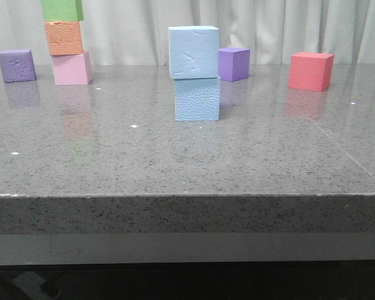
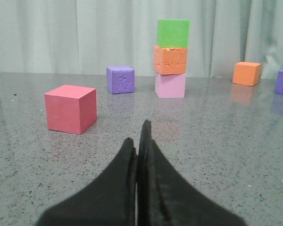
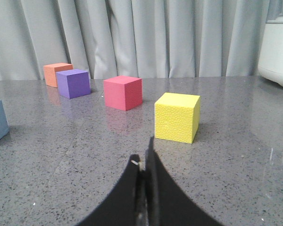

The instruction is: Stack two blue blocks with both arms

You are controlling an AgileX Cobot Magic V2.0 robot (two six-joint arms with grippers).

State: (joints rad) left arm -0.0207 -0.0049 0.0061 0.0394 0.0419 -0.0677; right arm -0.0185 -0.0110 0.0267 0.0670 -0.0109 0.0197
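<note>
Standing in the upper middle of the front view, one pale sky-blue pebbled foam cube (image 1: 194, 52) rests on the second pale sky-blue foam cube (image 1: 197, 98), set slightly to the left, on the grey speckled stone table (image 1: 175, 162). A small purple foam cube (image 1: 234, 64) sits just behind to their right. Each wrist view shows its own gripper low in the frame: the left gripper (image 2: 140, 141) with fingers pressed together on nothing, the right gripper (image 3: 145, 157) likewise closed and empty.
</note>
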